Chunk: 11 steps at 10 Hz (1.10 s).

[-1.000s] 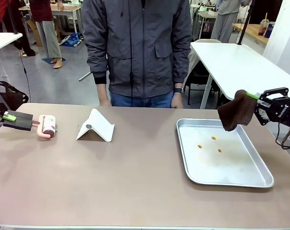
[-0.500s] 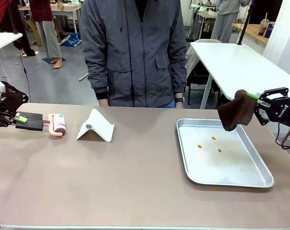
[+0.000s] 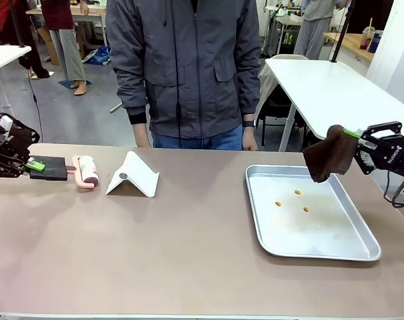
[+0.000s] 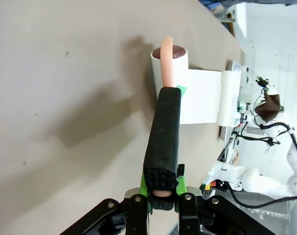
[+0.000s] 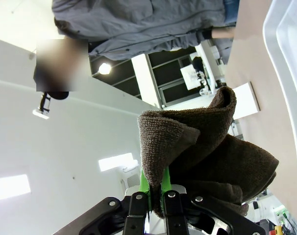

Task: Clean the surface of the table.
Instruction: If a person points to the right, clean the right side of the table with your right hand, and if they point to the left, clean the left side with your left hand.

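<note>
The brownish table (image 3: 189,247) spans the front view. At its far left my left gripper (image 3: 33,165) is shut on the black handle (image 3: 50,168) of a pink lint roller (image 3: 87,171), whose drum rests on the table beside a white folded stand (image 3: 133,175). In the left wrist view the handle (image 4: 163,142) runs from my left gripper (image 4: 161,195) up to the roller (image 4: 170,58). My right gripper (image 3: 353,135) hovers over the far right edge of the metal tray (image 3: 362,248), shut on a hanging brown cloth (image 3: 329,155). The cloth (image 5: 197,152) also drapes from my right gripper (image 5: 155,197) in the right wrist view.
The tray holds three small orange crumbs (image 3: 297,192). A person in a grey jacket (image 3: 185,67) stands at the far edge, hands hanging low. A white-topped table (image 3: 329,87) stands behind at the right. Open tabletop lies between the stand and the tray.
My left gripper has moved right along the far edge, carrying the lint roller closer to the white stand. The right arm and cloth have stayed still.
</note>
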Available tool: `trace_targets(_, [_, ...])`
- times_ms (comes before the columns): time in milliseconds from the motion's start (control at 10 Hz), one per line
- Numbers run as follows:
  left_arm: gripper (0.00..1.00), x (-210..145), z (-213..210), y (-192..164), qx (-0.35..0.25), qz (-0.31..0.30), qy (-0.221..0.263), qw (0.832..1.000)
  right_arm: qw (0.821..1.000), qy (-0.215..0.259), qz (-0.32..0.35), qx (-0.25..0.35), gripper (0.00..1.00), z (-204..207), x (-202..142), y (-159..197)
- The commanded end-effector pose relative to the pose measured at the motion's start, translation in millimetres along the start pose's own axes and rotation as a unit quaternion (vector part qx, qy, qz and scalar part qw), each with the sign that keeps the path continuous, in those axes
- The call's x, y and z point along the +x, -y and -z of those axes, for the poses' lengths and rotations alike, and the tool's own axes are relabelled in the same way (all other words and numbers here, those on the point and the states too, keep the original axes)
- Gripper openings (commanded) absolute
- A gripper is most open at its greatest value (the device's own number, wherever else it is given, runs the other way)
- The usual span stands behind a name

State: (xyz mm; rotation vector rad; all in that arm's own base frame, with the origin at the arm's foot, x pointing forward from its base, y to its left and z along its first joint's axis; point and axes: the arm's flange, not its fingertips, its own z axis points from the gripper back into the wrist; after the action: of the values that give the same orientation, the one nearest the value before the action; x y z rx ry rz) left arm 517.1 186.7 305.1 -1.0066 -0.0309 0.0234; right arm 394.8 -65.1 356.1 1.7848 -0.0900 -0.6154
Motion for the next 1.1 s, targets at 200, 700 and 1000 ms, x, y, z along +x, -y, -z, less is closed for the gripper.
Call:
trace_targets(200, [0.22,-55.5,-70.0,26.2,-0.079,0.086,0.038,0.992,1.000,-0.007,-0.002,0.002,0.00,0.3,-2.3,-2.6])
trace_targets(700, [0.22,-122.0,-162.3,3.4,-0.113,0.050,0.031,0.992,1.000,-0.007,-0.002,0.002,0.00,0.3,-2.3,-2.6])
trace_targets(1000, [0.22,-168.6,-191.1,-15.4,-0.178,0.058,-0.023,0.982,1.000,-0.007,-0.002,0.002,0.00,0.3,-2.3,-2.6])
